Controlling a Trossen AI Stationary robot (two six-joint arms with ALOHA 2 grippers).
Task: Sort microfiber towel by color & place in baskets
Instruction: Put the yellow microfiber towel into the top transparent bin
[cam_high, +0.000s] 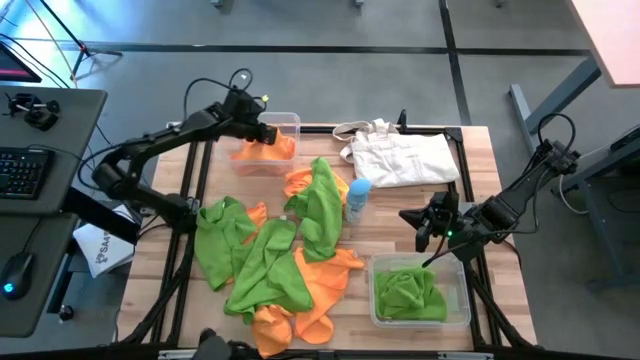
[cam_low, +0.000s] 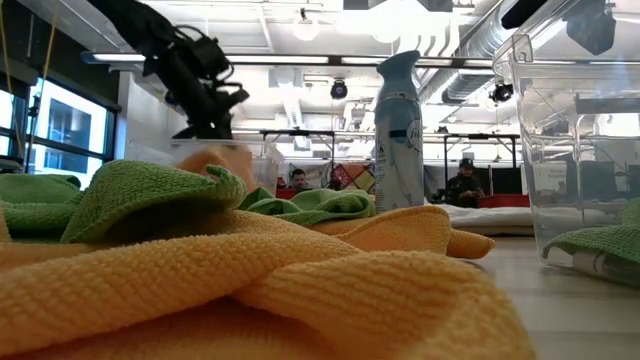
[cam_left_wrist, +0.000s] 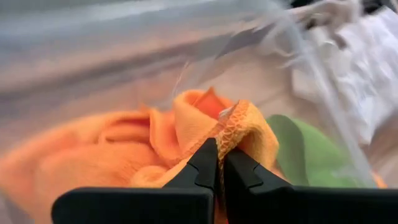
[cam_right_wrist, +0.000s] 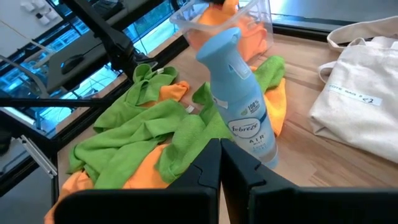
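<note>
orange towel | pinched in closed left tool over far basket | right tool closed, empty

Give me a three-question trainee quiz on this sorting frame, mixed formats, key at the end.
1. True or false: the left gripper is shut on an orange towel at the far basket.
2. What colour are the towels in the near basket? A orange, B green, C both.
3. Fill in: the blue spray bottle stands between the towel pile and the white ____.

Key: 1 true; 2 B; 3 tote bag. The right gripper waits shut and empty above the near basket.
</note>
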